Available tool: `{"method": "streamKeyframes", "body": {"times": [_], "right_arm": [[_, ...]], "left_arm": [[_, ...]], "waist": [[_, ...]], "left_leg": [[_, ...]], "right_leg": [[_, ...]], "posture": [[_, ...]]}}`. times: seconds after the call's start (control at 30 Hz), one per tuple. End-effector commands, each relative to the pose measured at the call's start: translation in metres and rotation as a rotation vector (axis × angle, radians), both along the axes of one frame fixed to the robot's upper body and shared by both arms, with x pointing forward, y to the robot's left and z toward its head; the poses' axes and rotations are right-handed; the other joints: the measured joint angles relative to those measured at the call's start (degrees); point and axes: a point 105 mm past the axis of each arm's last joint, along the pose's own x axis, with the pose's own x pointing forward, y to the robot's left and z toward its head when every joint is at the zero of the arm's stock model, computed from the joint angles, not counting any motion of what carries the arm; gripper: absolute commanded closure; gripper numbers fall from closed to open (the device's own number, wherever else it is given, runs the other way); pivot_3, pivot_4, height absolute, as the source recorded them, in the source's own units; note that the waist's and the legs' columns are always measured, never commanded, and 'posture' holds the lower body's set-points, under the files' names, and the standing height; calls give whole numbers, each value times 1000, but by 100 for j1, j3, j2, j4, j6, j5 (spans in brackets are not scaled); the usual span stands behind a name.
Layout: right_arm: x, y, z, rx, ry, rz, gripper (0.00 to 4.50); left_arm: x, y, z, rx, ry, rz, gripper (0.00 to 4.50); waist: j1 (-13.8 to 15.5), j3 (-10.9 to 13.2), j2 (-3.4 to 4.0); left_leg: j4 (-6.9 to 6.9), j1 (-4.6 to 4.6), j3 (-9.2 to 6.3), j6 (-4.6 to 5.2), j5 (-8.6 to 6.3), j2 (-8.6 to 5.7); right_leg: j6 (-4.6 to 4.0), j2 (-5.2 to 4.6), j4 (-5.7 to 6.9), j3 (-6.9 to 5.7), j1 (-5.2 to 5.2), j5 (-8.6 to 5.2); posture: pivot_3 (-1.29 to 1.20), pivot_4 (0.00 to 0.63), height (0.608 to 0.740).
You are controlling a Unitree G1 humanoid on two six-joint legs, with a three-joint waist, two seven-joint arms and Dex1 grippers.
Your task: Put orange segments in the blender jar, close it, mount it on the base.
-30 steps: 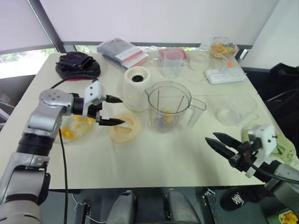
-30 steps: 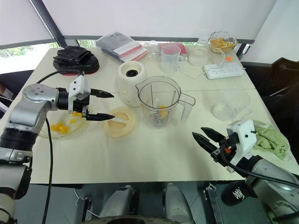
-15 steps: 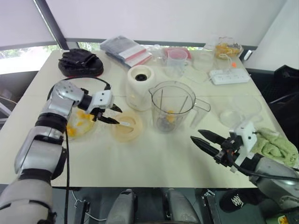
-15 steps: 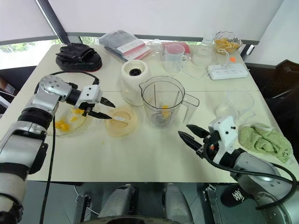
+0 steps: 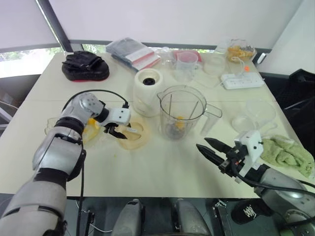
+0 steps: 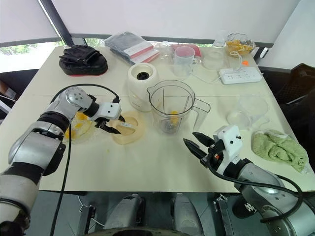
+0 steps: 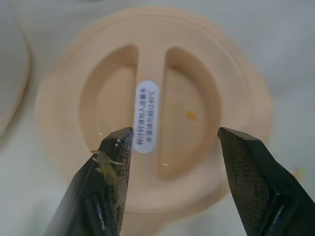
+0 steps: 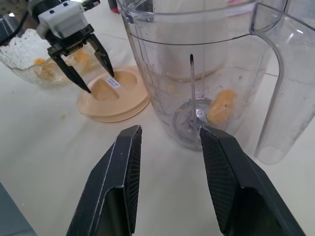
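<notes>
Found left tool (image 7: 174, 135) brought down from bowl (image 8: 19, 54) onto lid (image 7: 197, 64), part open astride its ridge. Observed right tool (image 5: 203, 144) advanced toward jar (image 5: 179, 113), spread, empty. Noted orange segment (image 8: 220, 105) inside jar, upright on bench (image 5: 147, 167). Judged filling finished, closing begun.

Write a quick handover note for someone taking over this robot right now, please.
Left gripper: open, empty, poised over the beige round plastic lid, which lies on the table beside the clear plastic blender jar.
Right gripper: open, empty, near the jar's front.
Jar: upright, uncovered, off the white blender base beside it.
Done: one orange segment lies inside the jar.
Remaining: any further segments from the glass bowl, lid on, jar onto base.
</notes>
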Motion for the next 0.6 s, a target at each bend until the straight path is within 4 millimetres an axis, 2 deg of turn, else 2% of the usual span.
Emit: {"method": "streamKeyframes", "body": {"times": [0.03, 0.17, 0.4, 0.6], "right_arm": [[-6, 8, 10, 1, -56, 15, 2568], [-7, 10, 10, 6, -56, 9, 2568], [-7, 11, 7, -9, -49, 5, 2568], [-5, 10, 9, -21, -55, -2, 2568]], "left_arm": [[8, -6, 13, 2, -61, -10, 1653], [9, -8, 12, 0, -65, 0, 1653], [10, -9, -8, 65, -61, 20, 1653], [11, -17, -19, 89, -67, 34, 1653]], "waist": [[-3, 0, 0], [-17, 0, -1], [-5, -1, -2], [16, -9, -4]], "left_leg": [[0, 0, 0, 0, 0, 0], [0, 0, 0, 0, 0, 0], [1, 0, 0, 0, 0, 0], [3, 5, 0, -1, 0, -2]], "right_leg": [[0, 0, 0, 0, -1, 0], [0, 1, 2, 0, -1, 0], [0, 2, 5, 0, -2, 0], [0, 1, 6, -1, 5, 0]], "posture": [[0, 150, 740], [0, 150, 740], [0, 150, 740], [0, 150, 740]]}}
